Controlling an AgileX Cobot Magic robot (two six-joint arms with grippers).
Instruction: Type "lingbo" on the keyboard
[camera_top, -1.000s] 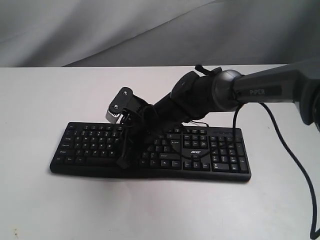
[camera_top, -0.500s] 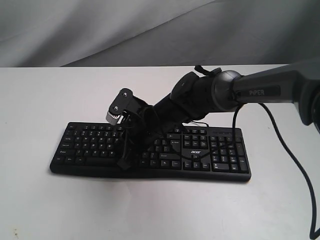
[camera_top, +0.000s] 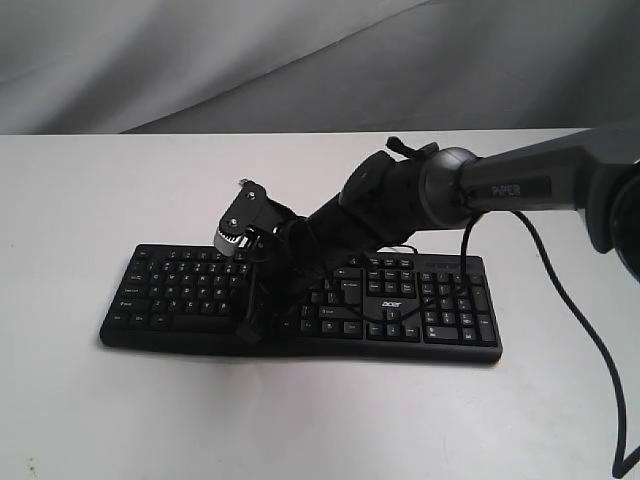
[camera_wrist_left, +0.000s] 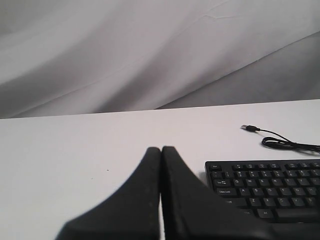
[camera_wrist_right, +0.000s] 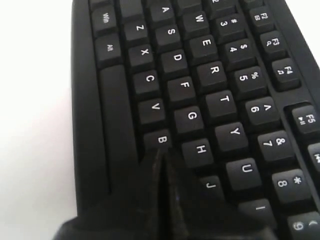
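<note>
The black keyboard (camera_top: 300, 300) with white-lettered keys lies across the middle of the white table (camera_top: 120, 200); it also shows in the left wrist view (camera_wrist_left: 270, 190) and the right wrist view (camera_wrist_right: 200, 75). My right gripper (camera_top: 247, 332) is shut with nothing in it and reaches down onto the keyboard's front rows. In its own view the tips (camera_wrist_right: 161, 152) sit at the near edge of the B key (camera_wrist_right: 159, 139). Whether they press the key I cannot tell. My left gripper (camera_wrist_left: 161, 149) is shut and empty, off the keyboard's end, and out of the exterior view.
The keyboard's thin black USB cable (camera_wrist_left: 280, 142) lies coiled on the table behind it, its plug (camera_wrist_left: 248, 128) free. The right arm's black cable (camera_top: 590, 330) hangs over the table at the right. A grey cloth backdrop (camera_top: 300, 60) stands behind the table.
The right wrist has tilted slightly and the arm has shifted a little left and down; the fingertips stay at about the same spot on the keyboard's front rows.
</note>
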